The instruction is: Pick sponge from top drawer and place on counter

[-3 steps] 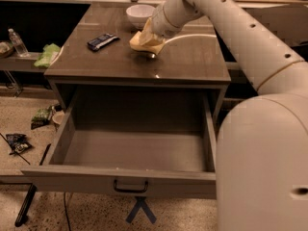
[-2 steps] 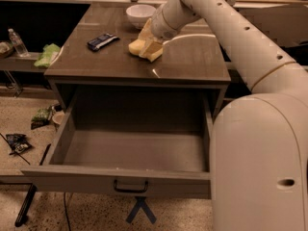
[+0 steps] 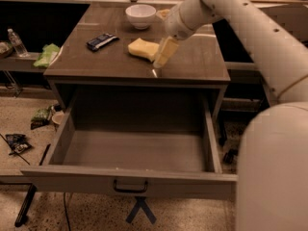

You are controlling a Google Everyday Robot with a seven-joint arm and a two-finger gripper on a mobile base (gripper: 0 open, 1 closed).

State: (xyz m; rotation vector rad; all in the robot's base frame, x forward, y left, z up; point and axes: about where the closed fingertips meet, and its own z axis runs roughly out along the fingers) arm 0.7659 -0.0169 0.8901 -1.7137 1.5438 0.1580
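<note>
Yellow and blocky, the sponge [image 3: 141, 48] lies flat on the glossy grey-brown counter [image 3: 192, 64], towards the middle of the front half. The gripper [image 3: 160, 57] hangs just at the sponge's right end, angled down to the counter surface. Its pale casing overlaps the sponge's edge, but it is wide open and not gripping the sponge. The white arm [image 3: 231, 11] slants in from the upper right and is cut off by the top edge.

Behind the sponge stands a white bowl [image 3: 140, 15]. A small pale thing to the bowl's right is mostly hidden by the arm. To the sponge's left lies a dark flat packet or handset [image 3: 102, 40], too dim to name.

The top drawer [image 3: 72, 177] is pulled wide open, its bar handle [image 3: 130, 186] at the centre of the front. Its back is in deep shadow.

The robot's body [image 3: 272, 172] blocks the lower right. At left, a clear bottle [image 3: 18, 43] and a green cloth [image 3: 46, 56] rest on a lower shelf, with wrappers [image 3: 17, 143] on the floor.
</note>
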